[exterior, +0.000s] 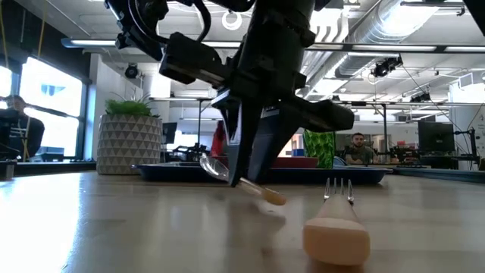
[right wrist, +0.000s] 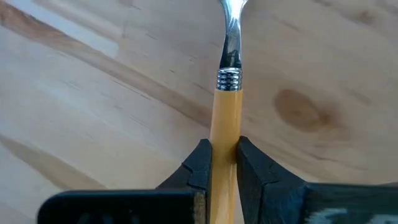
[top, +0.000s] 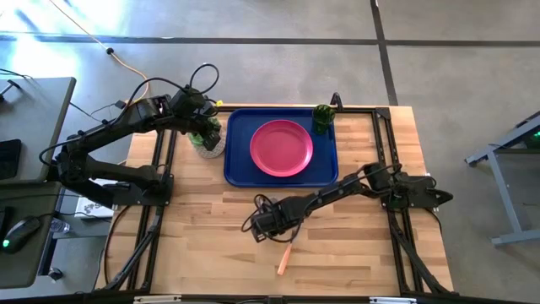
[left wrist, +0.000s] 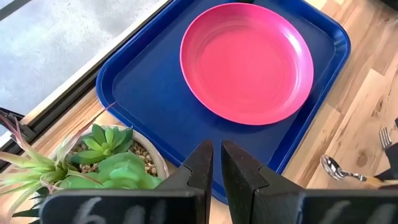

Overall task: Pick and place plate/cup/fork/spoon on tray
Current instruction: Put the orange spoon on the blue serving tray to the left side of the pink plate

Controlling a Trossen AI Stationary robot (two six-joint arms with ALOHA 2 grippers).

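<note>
Clenched on the spoon's (right wrist: 225, 118) orange handle, my right gripper (right wrist: 224, 163) holds it just off the table in front of the tray (top: 239, 160), bowl tipped up, presumably so I can carry it over the rim. My left gripper (left wrist: 213, 163) hangs near the plant pot (top: 207, 140) at the tray's left edge, jaws nearly closed on nothing, waiting. I see the plate (top: 281, 148) on the tray, the cup (top: 322, 116) at its far right corner, and the fork (top: 285, 258) on the table nearby; the spoon's bowl is cut off in the right wrist view.
</note>
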